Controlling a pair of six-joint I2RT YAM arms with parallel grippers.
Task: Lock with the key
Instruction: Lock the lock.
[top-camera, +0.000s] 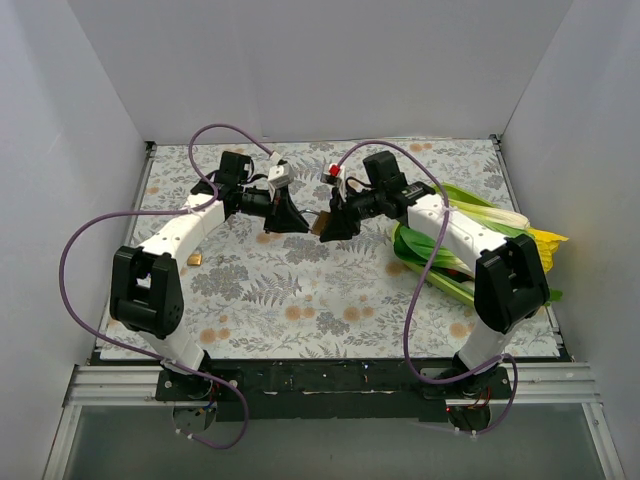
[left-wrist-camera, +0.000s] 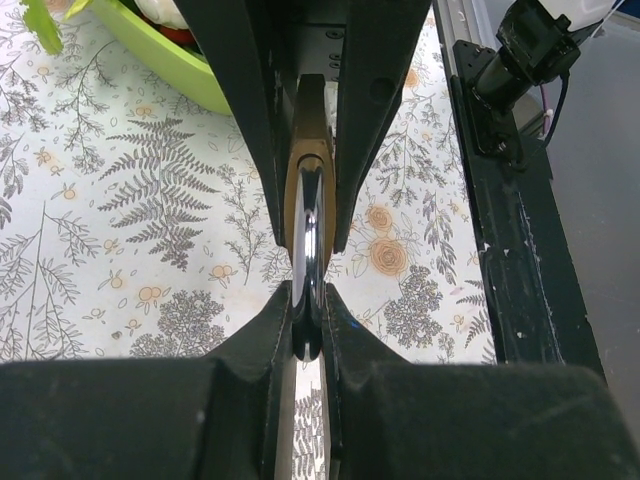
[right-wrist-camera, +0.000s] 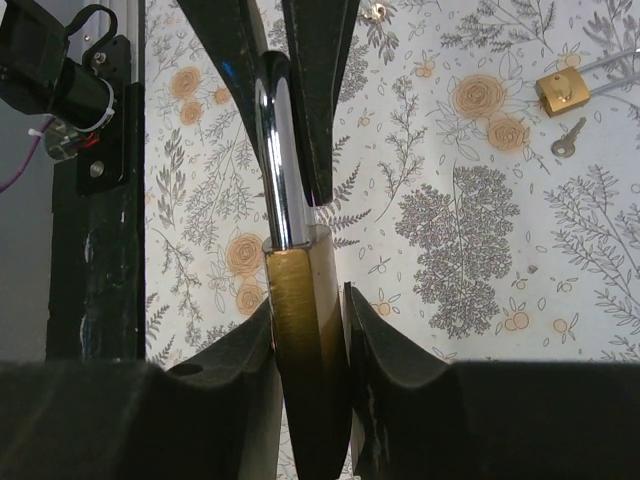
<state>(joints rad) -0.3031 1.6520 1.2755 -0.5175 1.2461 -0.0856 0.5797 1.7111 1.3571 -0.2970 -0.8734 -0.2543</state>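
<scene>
A brass padlock (top-camera: 322, 222) hangs in the air between both grippers above the middle of the floral cloth. My left gripper (left-wrist-camera: 307, 300) is shut on its chrome shackle (left-wrist-camera: 308, 240). My right gripper (right-wrist-camera: 308, 310) is shut on the brass body (right-wrist-camera: 300, 340), with the shackle (right-wrist-camera: 275, 150) running up into the left gripper's fingers (right-wrist-camera: 225, 60). A small silver key (right-wrist-camera: 568, 140) lies on the cloth beside a second, small brass padlock (right-wrist-camera: 560, 92), which is hidden under my left gripper in the top view (top-camera: 195, 259). Neither gripper holds the key.
A green bowl (left-wrist-camera: 170, 60) with leafy vegetables (top-camera: 480, 215) and something yellow (top-camera: 548, 240) sits at the right of the table under the right arm. A black rail (top-camera: 330, 378) runs along the near edge. White walls enclose the table.
</scene>
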